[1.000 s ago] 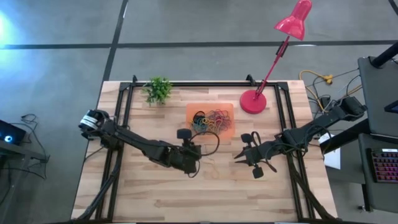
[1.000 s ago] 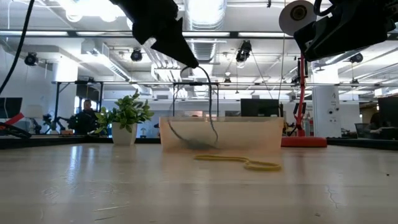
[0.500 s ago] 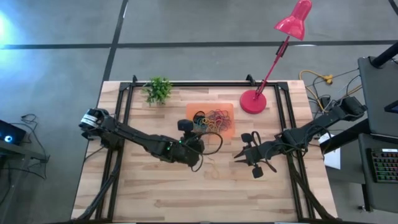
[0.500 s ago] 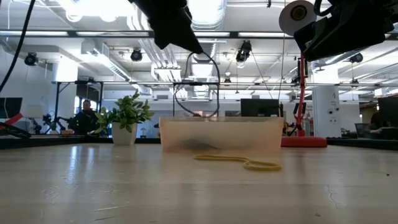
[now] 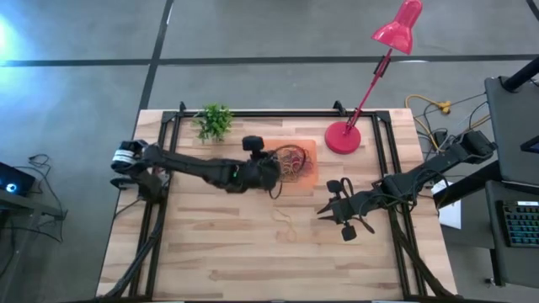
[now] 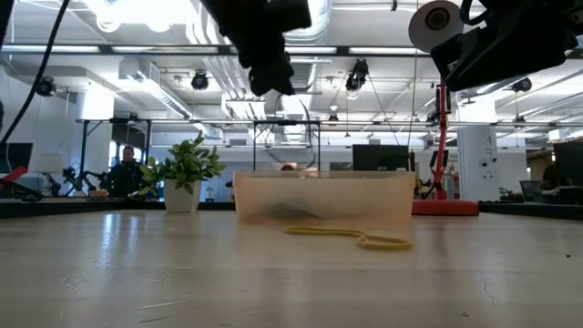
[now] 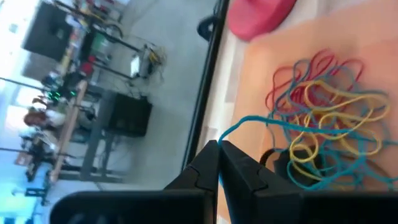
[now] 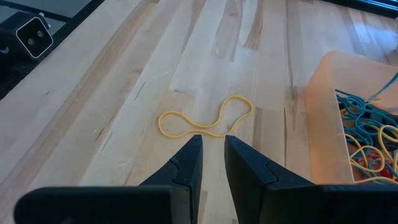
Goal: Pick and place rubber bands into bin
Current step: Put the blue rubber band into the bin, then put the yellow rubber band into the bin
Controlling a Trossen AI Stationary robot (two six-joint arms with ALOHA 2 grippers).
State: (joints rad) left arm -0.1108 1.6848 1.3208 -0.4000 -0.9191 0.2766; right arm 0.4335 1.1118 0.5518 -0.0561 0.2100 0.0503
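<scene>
The bin (image 5: pixel 312 180) is an orange tray on the far middle of the table, holding a tangle of red, yellow and blue rubber bands (image 7: pixel 323 118). My left gripper (image 5: pixel 272 171) hangs above the bin's left part, shut on a blue rubber band (image 7: pixel 249 119); in the low view the gripper (image 6: pixel 273 84) is well above the bin (image 6: pixel 319 196). One yellow rubber band (image 8: pixel 205 121) lies flat on the wood in front of the bin (image 8: pixel 323 106). My right gripper (image 8: pixel 212 146) hovers just short of it, fingers slightly apart, with nothing between them. My left gripper pinches the blue band at one end of its loop (image 7: pixel 225 133) between its two fingertips. The fingers slant downward from the table's left side. The band hangs slack below them as a thin loop (image 6: pixel 305 137), running down toward the pile in the bin.
A red lamp base (image 5: pixel 343 137) stands right of the bin, its stem leaning over the far right corner. A small potted plant (image 5: pixel 215 122) stands at the far left. Black rails (image 5: pixel 168 151) run along the table's left and right sides.
My left gripper, still shut on the blue band, has moved up and toward the far edge, from the bare wood in front of the bin to above the bin, turning as it went. The band's lower end now hangs over the bin.
</scene>
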